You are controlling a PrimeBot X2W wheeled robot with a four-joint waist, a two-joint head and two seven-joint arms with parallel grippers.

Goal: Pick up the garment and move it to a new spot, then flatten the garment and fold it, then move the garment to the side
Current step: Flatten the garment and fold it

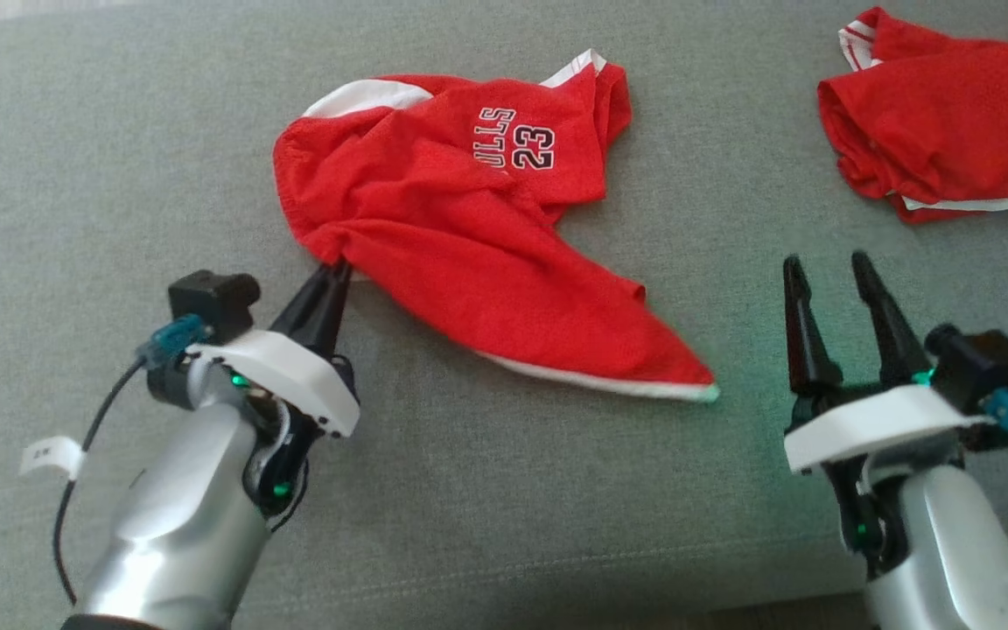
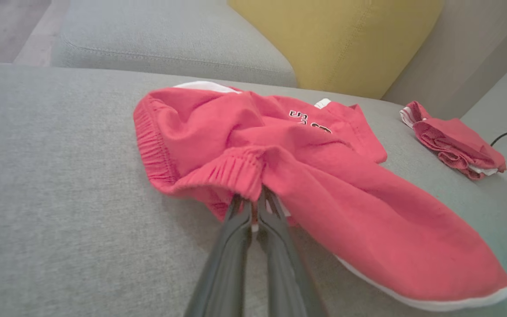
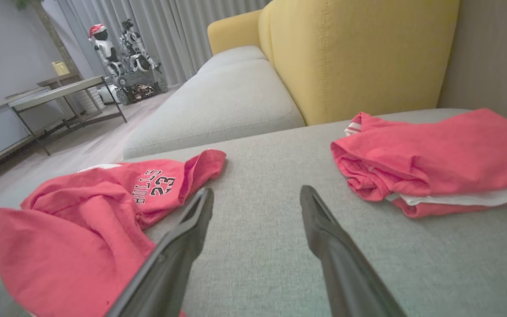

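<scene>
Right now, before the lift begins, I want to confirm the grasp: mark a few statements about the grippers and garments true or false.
1. The left gripper is shut on the waistband of the red shorts. True.
2. The right gripper also holds cloth. False: the right gripper is open, holding nothing.
3. The red shorts lie flat. False: they are crumpled.
4. A second red garment lies apart from them. True.

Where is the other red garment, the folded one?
In the head view the folded red garment lies top right on the grey sofa seat, beyond the right gripper, apart from the crumpled shorts.
</scene>
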